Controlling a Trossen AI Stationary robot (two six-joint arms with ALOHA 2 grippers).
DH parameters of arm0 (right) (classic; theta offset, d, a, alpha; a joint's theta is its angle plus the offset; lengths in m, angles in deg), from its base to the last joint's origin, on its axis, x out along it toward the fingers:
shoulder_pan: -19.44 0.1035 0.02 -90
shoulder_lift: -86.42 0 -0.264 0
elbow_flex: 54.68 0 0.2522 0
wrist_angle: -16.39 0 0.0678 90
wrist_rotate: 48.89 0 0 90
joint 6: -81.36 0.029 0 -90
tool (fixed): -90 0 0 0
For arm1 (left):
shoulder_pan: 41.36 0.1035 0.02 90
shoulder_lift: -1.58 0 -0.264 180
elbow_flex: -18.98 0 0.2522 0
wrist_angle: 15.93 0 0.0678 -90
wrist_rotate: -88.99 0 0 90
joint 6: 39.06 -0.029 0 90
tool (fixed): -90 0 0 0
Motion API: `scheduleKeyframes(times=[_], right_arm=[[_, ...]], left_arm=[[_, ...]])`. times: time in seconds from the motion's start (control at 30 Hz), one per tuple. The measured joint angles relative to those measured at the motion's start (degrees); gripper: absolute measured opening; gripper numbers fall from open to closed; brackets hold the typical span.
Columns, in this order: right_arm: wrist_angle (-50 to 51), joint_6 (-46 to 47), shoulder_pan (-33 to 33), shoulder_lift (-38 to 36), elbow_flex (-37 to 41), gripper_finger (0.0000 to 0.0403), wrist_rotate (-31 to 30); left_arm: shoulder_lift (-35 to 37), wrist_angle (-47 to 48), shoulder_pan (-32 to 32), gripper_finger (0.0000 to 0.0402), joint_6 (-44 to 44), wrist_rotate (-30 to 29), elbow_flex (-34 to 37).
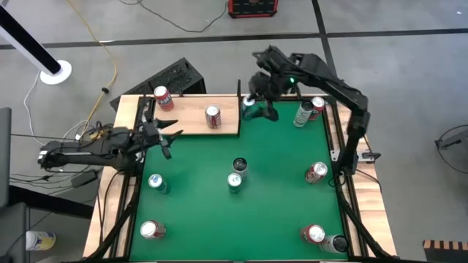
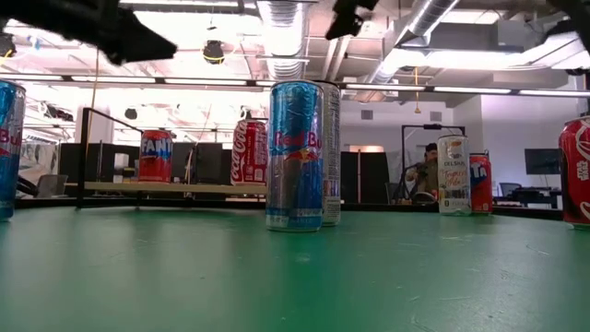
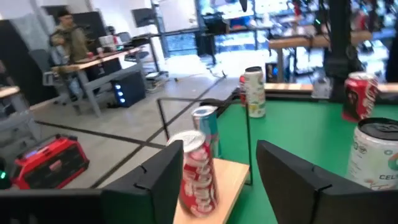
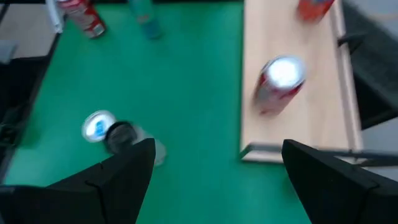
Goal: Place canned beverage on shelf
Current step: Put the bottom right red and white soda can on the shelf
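The shelf (image 1: 191, 117) is a pale-wood board lying on the green table's far left part. Two cans stand upright on it: an orange-red one (image 1: 162, 97) at its left end and a red one (image 1: 212, 117) (image 4: 280, 84) toward its right end. My right gripper (image 1: 262, 109) (image 4: 214, 168) hangs open above the shelf's right end, nothing between its fingers. A teal-topped can (image 1: 250, 104) stands on the felt just below it. My left gripper (image 1: 168, 142) (image 3: 219, 149) is open at the shelf's near left side, pointing level toward the red can (image 3: 198, 171), clear of it.
Two cans (image 1: 234, 180) (image 1: 240, 164) stand mid-table. Others stand at the left (image 1: 156, 181), near left (image 1: 152, 230), far right (image 1: 303, 113) (image 1: 316, 106), right (image 1: 316, 172) and near right (image 1: 313, 234). A thin black frame (image 3: 249, 149) borders the shelf's right end. A person (image 3: 65, 37) sits beyond the table.
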Motion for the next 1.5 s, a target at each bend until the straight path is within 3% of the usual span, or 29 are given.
scheduleKeyframes(times=[0.2,0.3,0.5,0.67,0.87,1.27,1.5], right_arm=[[-10.7,4.4,4.4,-13.9,22.3,0.0370,-0.3],[-20.9,8.7,7.0,-23.8,38.0,0.0369,-4.6],[-48.3,18.5,13.3,-44.7,69.1,0.0368,-14.3],[-60.2,24.0,17.1,-56.0,84.5,0.0368,-23.1],[-65.5,28.6,19.2,-61.0,90.8,0.0368,-26.0],[-66.1,34.1,25.3,-59.8,91.5,0.0368,-28.5],[-65.9,34.1,27.8,-59.8,91.5,0.0368,-32.0]], left_arm=[[-15.5,0.0,9.4,0.0176,-2.4,6.5,-10.6],[-22.0,0.1,14.3,0.0187,-4.4,10.6,-15.6],[-34.6,7.9,22.3,0.0247,-3.8,22.3,-25.7],[-44.3,18.9,25.9,0.0306,-7.6,29.1,-35.0],[-50.2,19.9,26.3,0.0329,-11.2,31.0,-38.4],[-50.4,12.4,26.3,0.0330,-10.6,33.2,-38.5],[-50.4,9.9,26.0,0.0330,-10.2,22.5,-38.5]])
